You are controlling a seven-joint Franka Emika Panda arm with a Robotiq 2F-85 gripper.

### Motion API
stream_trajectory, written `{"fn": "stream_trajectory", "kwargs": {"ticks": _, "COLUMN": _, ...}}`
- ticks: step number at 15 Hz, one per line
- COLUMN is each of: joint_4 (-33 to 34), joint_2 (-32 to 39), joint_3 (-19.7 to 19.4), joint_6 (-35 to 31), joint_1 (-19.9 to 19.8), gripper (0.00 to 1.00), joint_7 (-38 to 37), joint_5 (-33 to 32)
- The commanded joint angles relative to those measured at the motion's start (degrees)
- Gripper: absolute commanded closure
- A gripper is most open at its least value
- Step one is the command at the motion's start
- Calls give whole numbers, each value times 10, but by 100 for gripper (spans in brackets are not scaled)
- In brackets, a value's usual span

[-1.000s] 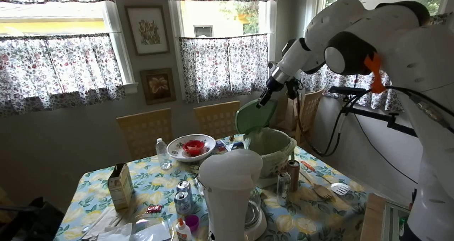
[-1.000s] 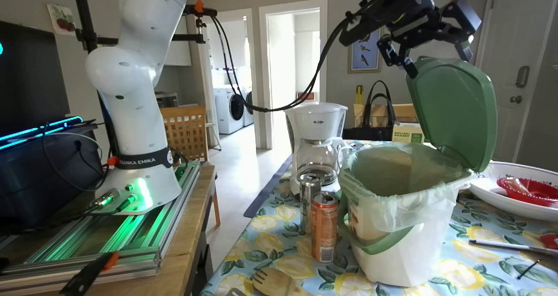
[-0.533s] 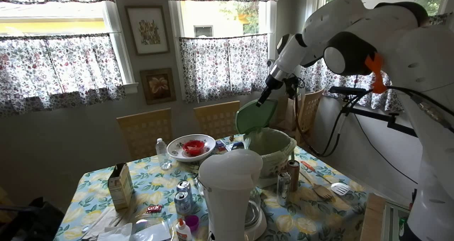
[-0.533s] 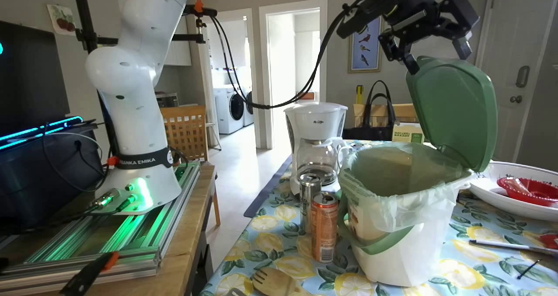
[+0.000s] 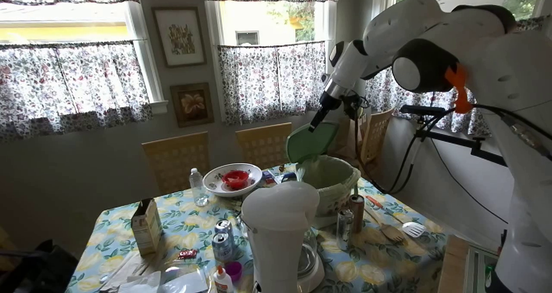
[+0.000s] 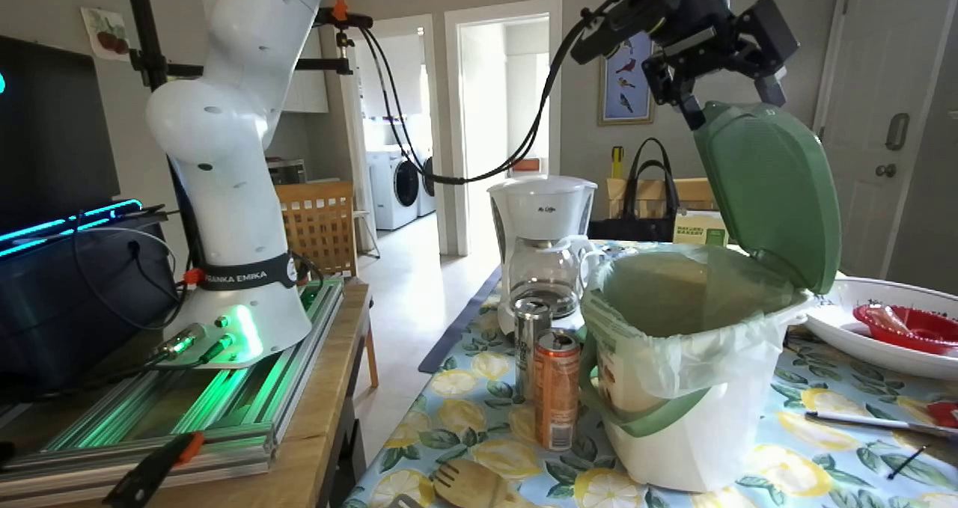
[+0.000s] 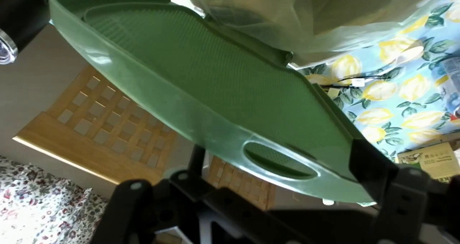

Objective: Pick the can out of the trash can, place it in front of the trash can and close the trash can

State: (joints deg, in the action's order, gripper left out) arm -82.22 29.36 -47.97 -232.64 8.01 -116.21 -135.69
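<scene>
Seeing, at left in an exterior view, silver can (image 6: 530, 343) upright on lemon-print cloth (image 6: 458, 418). Finding orange can (image 6: 556, 388) upright, nearer, just left of trash can (image 6: 718, 433). Noting gripper (image 6: 732, 104) above, with jaws spread astride rim of raised green lid (image 6: 778, 201); not making out contact. Sighting bowl (image 6: 837, 319) farther right.

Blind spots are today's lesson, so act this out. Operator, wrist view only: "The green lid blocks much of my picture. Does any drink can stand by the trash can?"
Observer: Yes, in both exterior views an orange-brown can stands upright beside the trash can.
Operator: What stands next to that can?
Observer: A silver can, also upright.
Operator: Anything bulky near them?
Observer: Yes, a white coffee maker stands near the silver can.
</scene>
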Motion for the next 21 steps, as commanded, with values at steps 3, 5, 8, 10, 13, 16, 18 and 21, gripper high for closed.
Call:
{"fn": "stream_trajectory", "kwargs": {"ticks": 3, "joint_4": 32, "joint_2": 14, "joint_3": 32, "joint_6": -33, "joint_1": -19, "gripper": 0, "joint_7": -71, "joint_5": -48}}
{"fn": "stream_trajectory", "kwargs": {"ticks": 5, "joint_4": 33, "joint_2": 13, "joint_3": 38, "joint_6": -41, "joint_1": -19, "gripper": 0, "joint_7": -88, "joint_5": -62}}
{"fn": "stream_trajectory", "kwargs": {"ticks": 8, "joint_4": 25, "joint_2": 9, "joint_3": 47, "joint_6": -51, "joint_1": -14, "gripper": 0, "joint_7": -104, "joint_5": -91}}
{"fn": "stream_trajectory", "kwargs": {"ticks": 10, "joint_4": 24, "joint_2": 9, "joint_3": 57, "joint_6": -64, "joint_1": -15, "gripper": 0, "joint_7": -113, "joint_5": -108}}
{"fn": "stream_trajectory", "kwargs": {"ticks": 13, "joint_4": 26, "joint_2": 32, "joint_3": 0, "joint_6": -92, "joint_1": 20, "gripper": 0, "joint_7": -99, "joint_5": -81}}
{"fn": "stream_trajectory", "kwargs": {"ticks": 16, "joint_4": 24, "joint_2": 42, "joint_3": -17, "joint_6": -109, "joint_1": 33, "gripper": 0, "joint_7": -94, "joint_5": -81}}
{"fn": "stream_trajectory", "kwargs": {"ticks": 18, "joint_4": 21, "joint_2": 45, "joint_3": -24, "joint_6": -113, "joint_1": 41, "gripper": 0, "joint_7": -92, "joint_5": -81}}
{"fn": "stream_trajectory", "kwargs": {"ticks": 21, "joint_4": 7, "joint_2": 47, "joint_3": -34, "joint_6": -108, "joint_1": 56, "gripper": 0, "joint_7": -82, "joint_5": -81}}
